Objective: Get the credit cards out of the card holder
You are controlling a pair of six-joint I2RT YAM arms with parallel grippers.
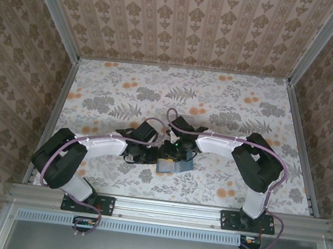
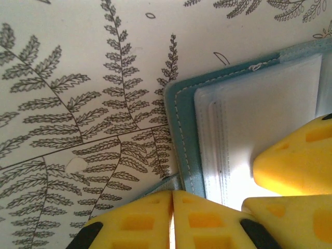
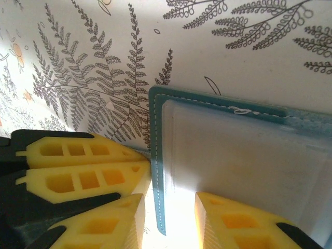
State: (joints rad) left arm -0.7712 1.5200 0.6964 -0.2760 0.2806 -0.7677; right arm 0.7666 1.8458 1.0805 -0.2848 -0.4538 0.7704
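The patterned table [image 1: 229,108] carries the card holder [image 1: 173,165] at lower centre of the top view, between both arms. The holder lies open and flat, with its pale pocket stack [image 2: 249,119] facing up. No separate credit card can be told apart.

Left gripper [image 2: 172,193]: pads pressed together, the teal border running into their seam, apparently pinching the holder's edge.

Right gripper [image 3: 168,199]: jaws apart, one pad over the pocket, one just beside the border.

Recommended procedure:
- Use the left clamp as the anchor.
- Set the right pads on a card edge only, not on the sleeve.
- Pull level, along the pocket opening.
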